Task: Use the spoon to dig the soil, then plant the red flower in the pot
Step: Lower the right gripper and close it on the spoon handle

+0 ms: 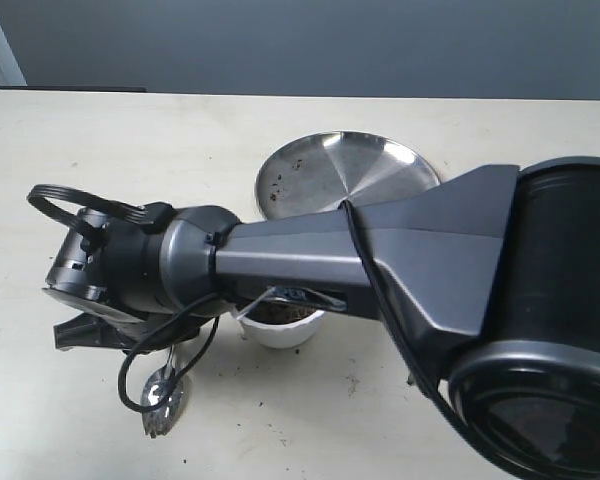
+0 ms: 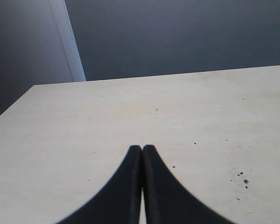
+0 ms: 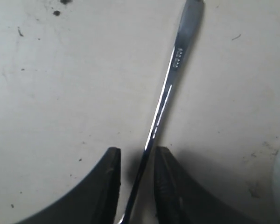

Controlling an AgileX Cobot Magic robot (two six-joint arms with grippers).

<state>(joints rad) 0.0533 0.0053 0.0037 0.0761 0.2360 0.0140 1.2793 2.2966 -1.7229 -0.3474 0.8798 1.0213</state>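
Right end effector straddled the slim shiny silver metal spoon.
Its fingers stood slightly parted beside the handle, near the small white scalloped plastic pot; left end effector clenched, empty, above the bench.

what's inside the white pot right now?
Dark brown soil shows inside the pot along its near edge. The right arm covers the rest of the opening, so the fill level or anything else inside can't be seen.

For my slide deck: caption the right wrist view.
Right pincer open astride the spoon handle on the table.
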